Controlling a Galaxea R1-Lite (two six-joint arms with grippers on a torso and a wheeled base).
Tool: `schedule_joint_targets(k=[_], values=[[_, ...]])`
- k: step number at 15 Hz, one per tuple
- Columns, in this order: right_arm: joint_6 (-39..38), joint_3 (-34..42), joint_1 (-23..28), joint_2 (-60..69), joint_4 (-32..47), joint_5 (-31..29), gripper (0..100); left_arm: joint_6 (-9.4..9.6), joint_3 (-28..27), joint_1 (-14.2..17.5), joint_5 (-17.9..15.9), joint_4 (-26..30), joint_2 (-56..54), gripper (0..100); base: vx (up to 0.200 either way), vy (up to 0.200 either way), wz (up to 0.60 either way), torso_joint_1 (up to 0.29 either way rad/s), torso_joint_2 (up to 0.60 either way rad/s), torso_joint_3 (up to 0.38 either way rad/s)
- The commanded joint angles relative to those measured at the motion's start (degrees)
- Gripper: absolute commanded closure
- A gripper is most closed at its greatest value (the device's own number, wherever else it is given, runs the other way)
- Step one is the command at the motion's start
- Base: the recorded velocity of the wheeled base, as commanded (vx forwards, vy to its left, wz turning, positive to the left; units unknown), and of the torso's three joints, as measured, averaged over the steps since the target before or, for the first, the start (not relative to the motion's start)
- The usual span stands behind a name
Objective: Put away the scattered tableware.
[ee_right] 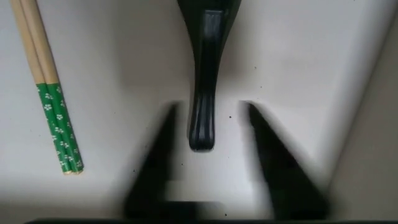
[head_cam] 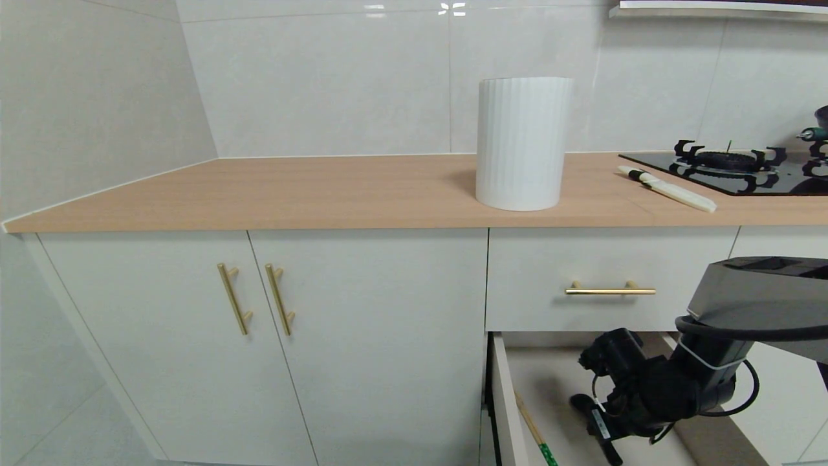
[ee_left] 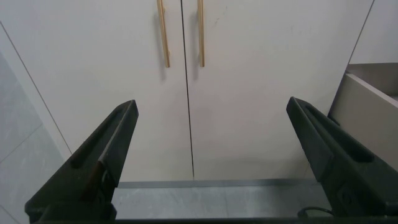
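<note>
Down low, the right gripper (ee_right: 208,111) hung inside the open drawer (head_cam: 508,401), jaws released and spread either side of the handle end of a black utensil (ee_right: 202,62); pale drawer floor showed in the gap on both sides, so nothing was grasped; the utensil lay flat on that floor, its handle running away from the wrist camera and widening at the far end; beside it, apart from the fingers, a pair of chopsticks (ee_right: 53,112) with green patterned ends lay side by side, touching each other; from the head view, those chopsticks (head_cam: 535,433) sat along the drawer's left wall with the right gripper (head_cam: 598,421) near them, toward the middle; over on the other side, the left gripper (ee_left: 211,107) was held wide open with nothing between its fingers, facing the white double cabinet doors (ee_left: 249,93) and their gold bar handles (ee_left: 163,31); up a level, a closed drawer (head_cam: 582,259) with a gold handle (head_cam: 610,290) sat directly above the open one; on the wooden countertop (head_cam: 291,188) a white ribbed canister (head_cam: 522,142) stood upright; just right of it a pale knife-shaped utensil (head_cam: 669,189) lay flat, near the edge of the black gas hob (head_cam: 724,169); behind everything, the white tiled wall (head_cam: 323,77).
</note>
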State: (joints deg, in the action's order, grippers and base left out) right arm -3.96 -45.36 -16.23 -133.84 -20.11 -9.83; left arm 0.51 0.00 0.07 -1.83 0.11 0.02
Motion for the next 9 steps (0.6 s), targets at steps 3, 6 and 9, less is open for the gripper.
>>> schedule_joint_targets(k=[3,6,9], values=[[0.0,0.0,-0.1,0.1,0.0,0.0,0,0.02,0.0,0.0,0.0,0.1,0.0,0,0.000,0.000,0.00,0.000,0.00,0.000],[-0.3,0.1,-0.1,0.0,0.0,0.1,0,-0.07,0.0,0.0,0.0,0.0,0.0,0,0.000,0.000,0.00,0.000,0.00,0.000],[-3.7,0.7,-0.2,6.0,0.2,0.1,0,-0.07,0.0,0.0,0.0,0.0,0.0,0,-0.067,0.000,0.00,-0.001,0.00,0.001]])
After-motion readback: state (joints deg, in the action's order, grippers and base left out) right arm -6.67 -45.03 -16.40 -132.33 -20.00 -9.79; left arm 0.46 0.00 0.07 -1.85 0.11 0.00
